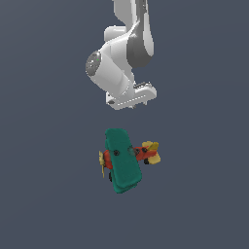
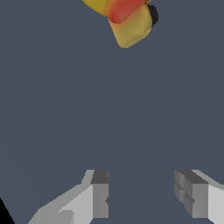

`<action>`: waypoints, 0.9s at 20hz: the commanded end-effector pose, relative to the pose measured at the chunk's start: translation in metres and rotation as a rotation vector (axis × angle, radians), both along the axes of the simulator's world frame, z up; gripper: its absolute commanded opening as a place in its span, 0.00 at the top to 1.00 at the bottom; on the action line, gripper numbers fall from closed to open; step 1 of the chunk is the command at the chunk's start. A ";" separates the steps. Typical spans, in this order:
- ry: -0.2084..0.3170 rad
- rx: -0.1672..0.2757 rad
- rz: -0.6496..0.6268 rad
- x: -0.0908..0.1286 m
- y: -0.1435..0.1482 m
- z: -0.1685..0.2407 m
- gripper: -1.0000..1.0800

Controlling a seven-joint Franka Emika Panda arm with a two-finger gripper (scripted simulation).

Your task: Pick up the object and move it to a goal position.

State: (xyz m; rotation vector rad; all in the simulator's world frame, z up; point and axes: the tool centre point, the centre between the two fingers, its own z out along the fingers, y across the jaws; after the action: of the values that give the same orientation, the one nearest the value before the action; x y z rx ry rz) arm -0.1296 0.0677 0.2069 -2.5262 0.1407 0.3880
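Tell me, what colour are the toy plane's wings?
Teal-green wings on the toy plane; clearest in the exterior view.

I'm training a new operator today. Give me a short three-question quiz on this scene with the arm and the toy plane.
1. True or false: the gripper is shut on the toy plane.
2. What colour are the plane's wings? A) teal-green B) blue C) white
3. Fill in: in the wrist view only the plane's red and ______ tail end shows.

Key: 1. False; the gripper is open and nothing sits between its fingers. 2. A. 3. yellow.
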 end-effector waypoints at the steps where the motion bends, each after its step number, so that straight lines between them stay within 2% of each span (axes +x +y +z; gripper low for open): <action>1: 0.008 0.030 -0.015 -0.001 0.003 -0.004 0.38; 18: 0.032 0.213 -0.130 -0.006 0.019 -0.030 0.38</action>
State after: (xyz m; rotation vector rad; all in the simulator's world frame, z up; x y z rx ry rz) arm -0.1357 0.0859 0.1790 -2.3058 0.2511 0.3761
